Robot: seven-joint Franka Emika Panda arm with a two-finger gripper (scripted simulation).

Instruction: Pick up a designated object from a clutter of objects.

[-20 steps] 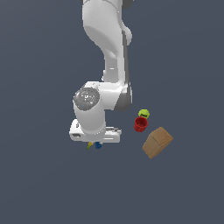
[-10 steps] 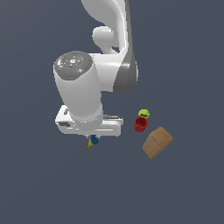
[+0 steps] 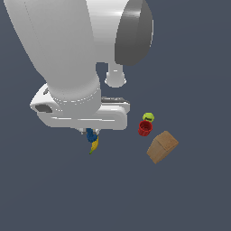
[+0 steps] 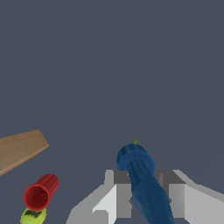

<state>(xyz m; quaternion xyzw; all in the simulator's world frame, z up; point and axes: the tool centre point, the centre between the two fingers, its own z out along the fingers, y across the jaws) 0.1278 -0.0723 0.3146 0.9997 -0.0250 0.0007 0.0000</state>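
Gripper (image 4: 144, 194): fingers (image 4: 117, 199) closed against either side of the dark-blue piece (image 4: 142, 183), which stands out between them; the piece is held in the grip. In the exterior view the arm (image 3: 67, 58) fills much of the frame, and the blue piece (image 3: 90, 134) shows just under the hand, with the yellow banana (image 3: 94, 145) directly below it. Red cup (image 3: 145, 128): toward the exterior view's right, standing upright. Yellow-green ball (image 3: 148, 117): touching the cup. Brown box (image 3: 162, 146): near the cup, tilted.
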